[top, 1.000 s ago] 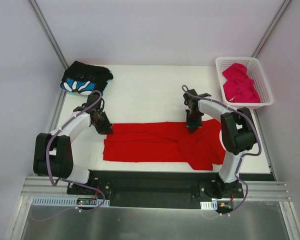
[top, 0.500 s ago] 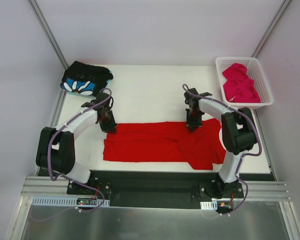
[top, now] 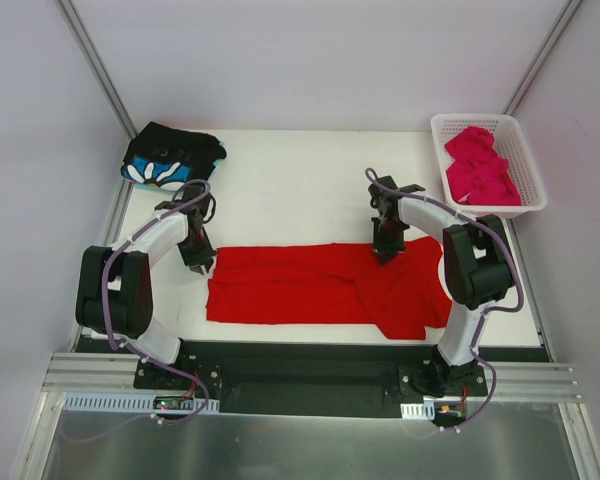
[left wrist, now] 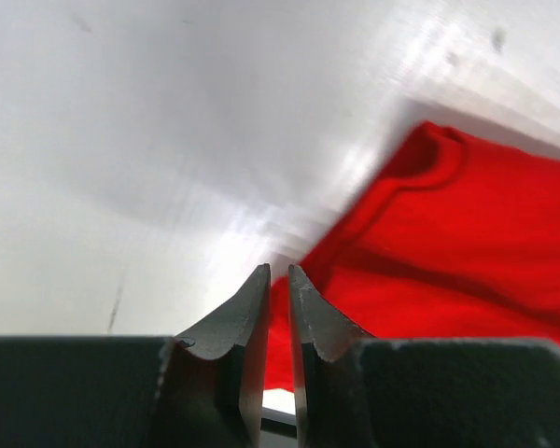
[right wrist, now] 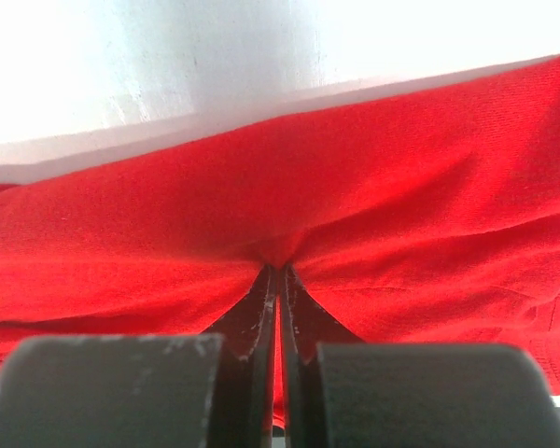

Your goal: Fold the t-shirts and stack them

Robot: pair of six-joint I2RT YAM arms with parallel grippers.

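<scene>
The red t-shirt [top: 310, 285] lies on the white table [top: 290, 190] as a long folded strip, its right end bunched toward the front. My right gripper [top: 383, 254] is shut on the red t-shirt [right wrist: 401, 205] at its far edge, and the cloth puckers into the right gripper [right wrist: 278, 271]. My left gripper [top: 199, 262] hovers just off the shirt's far-left corner. Seen from the left wrist, the left gripper [left wrist: 279, 271] stands open by a narrow crack with nothing in it, and the red t-shirt [left wrist: 467, 243] lies beyond to the right.
A folded black t-shirt with blue-and-white flowers [top: 170, 158] sits at the far-left corner. A white lattice basket [top: 480, 118] at the far right holds the crumpled magenta-pink t-shirt [top: 480, 165]. Bare table lies behind the red shirt.
My left gripper has parted its jaws slightly, come off the shirt's far-left corner and slid left onto bare table. The right gripper has kept its hold and place.
</scene>
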